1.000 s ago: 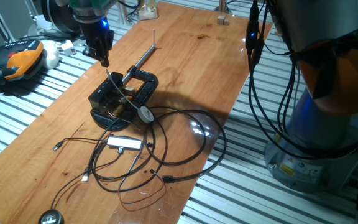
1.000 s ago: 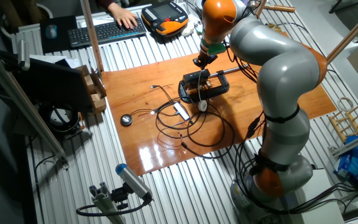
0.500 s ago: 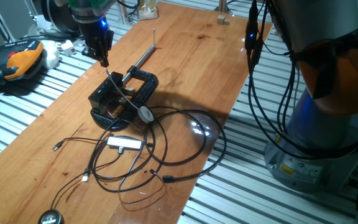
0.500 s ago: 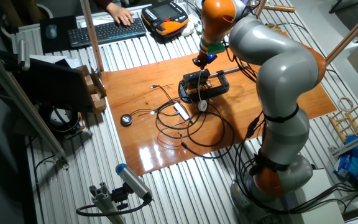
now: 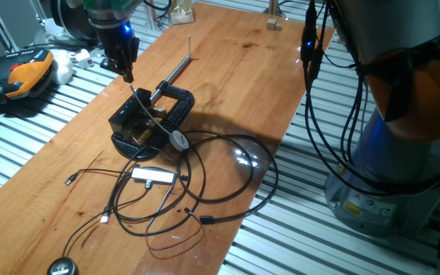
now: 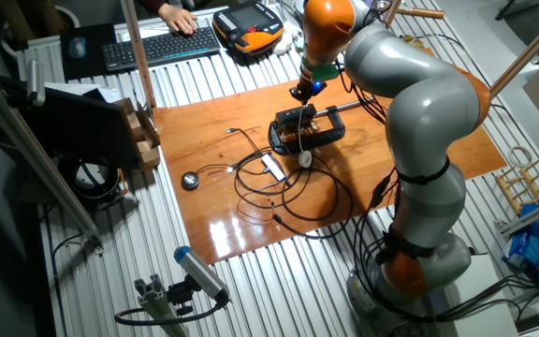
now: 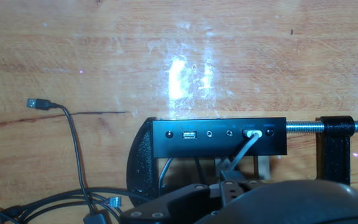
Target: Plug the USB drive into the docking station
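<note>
On the wooden table [image 5: 228,76], a bit left of the middle, sat the docking station [image 5: 134,122], a black box on a round black base. A black clamp [image 5: 176,103] with a long metal rod held it in place, and a pale cable was already plugged into one hole on its port face [image 7: 219,137]. An empty USB hole [image 7: 189,134] showed further left on that face.

Above the box hung the gripper [image 5: 127,75], not touching it. Its tips looked close together, but I could not tell if they pinched the USB drive; the drive was too small to see for sure.

Loose wires [image 5: 205,183] lay in loops on the near side, next to a small silver adapter [image 5: 153,175]. An orange and black hand controller [image 5: 17,72] lay off to the far left.

I thought the drive could miss the little hole and bump the black face, because the hole was small. The pale cable beside it could also get in the way.
</note>
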